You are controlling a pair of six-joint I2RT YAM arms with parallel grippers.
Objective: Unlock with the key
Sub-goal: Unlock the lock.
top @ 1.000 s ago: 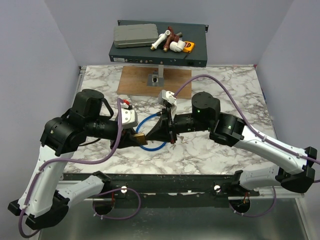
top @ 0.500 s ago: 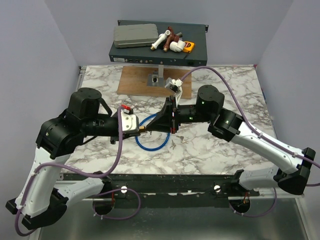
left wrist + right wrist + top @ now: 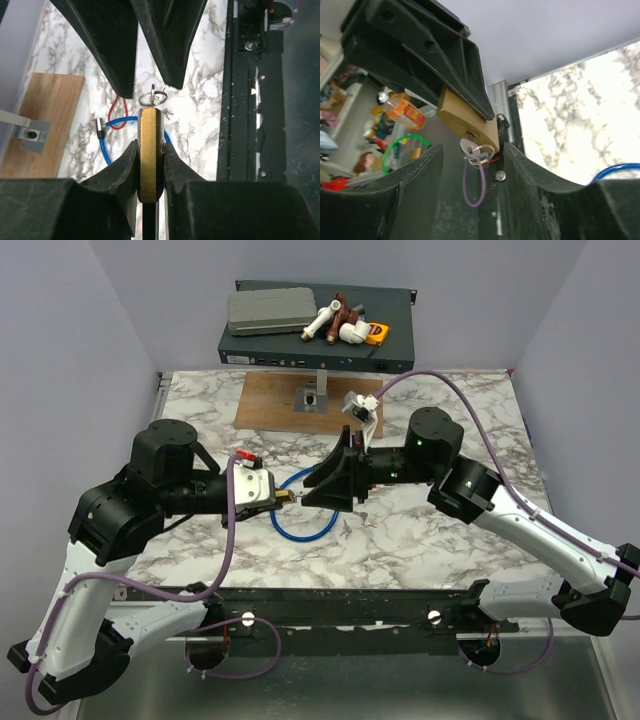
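Note:
My left gripper is shut on a brass padlock, held edge-on between its fingers above the marble table. The small silver key sticks in the keyhole on the padlock's underside, a wire ring hanging from it. My right gripper stands open just before the key, one finger on each side, touching nothing. The shackle is hidden.
A blue cable loops on the marble under the grippers. A wooden board with a metal bracket lies behind. A black box with tools stands at the back. Small metal bits lie near the cable.
My right gripper has opened, let go of the key and drawn back to the right. The key stays in the padlock, which my left gripper keeps holding.

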